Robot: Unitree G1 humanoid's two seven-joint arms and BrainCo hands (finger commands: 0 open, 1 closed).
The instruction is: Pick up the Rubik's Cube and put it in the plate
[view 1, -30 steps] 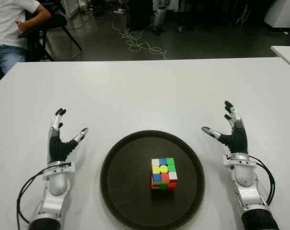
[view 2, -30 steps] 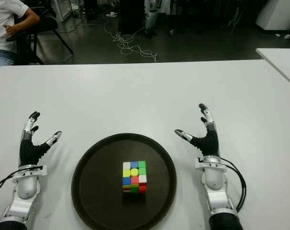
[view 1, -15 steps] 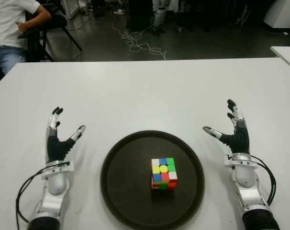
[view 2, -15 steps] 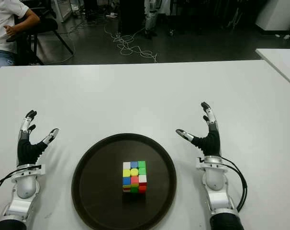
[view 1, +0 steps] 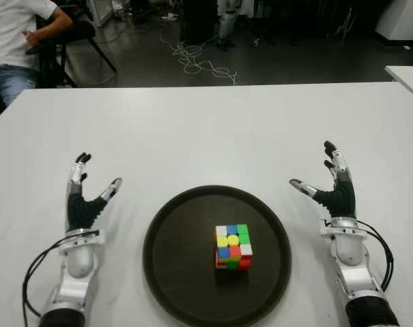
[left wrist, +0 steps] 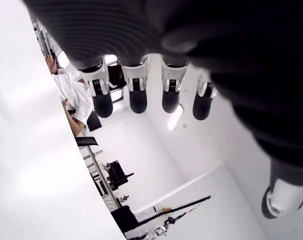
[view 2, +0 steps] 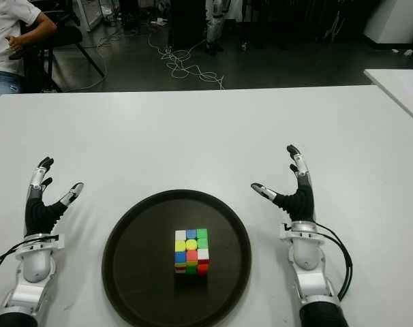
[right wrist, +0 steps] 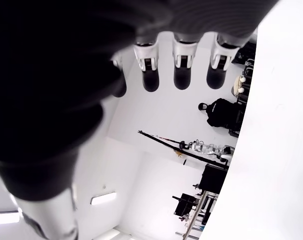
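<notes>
I am seeing the multicoloured Rubik's Cube [view 1: 233,246] sitting flat inside the round dark brown plate [view 1: 172,266], a little right of the plate's centre and clear of its rim. The plate is lying on the white surface [view 1: 206,129] nearest to me, and I am taking it as my landmark. My left hand [view 1: 82,204] is showing to the left of the plate, apart from it, its fingers [left wrist: 137,92] stretched out and spread, thumb angled toward the plate, grasping nothing. My right hand [view 1: 334,191] is showing to the right of the plate, likewise apart, its fingers [right wrist: 184,65] extended and released, holding nothing. Beyond the plate the surface is running bare to its far edge. Past that edge, up and left of the plate, a person in a white shirt [view 1: 16,27] is sitting on a dark chair, and pale cables [view 1: 200,61] are lying tangled on the dark floor.
</notes>
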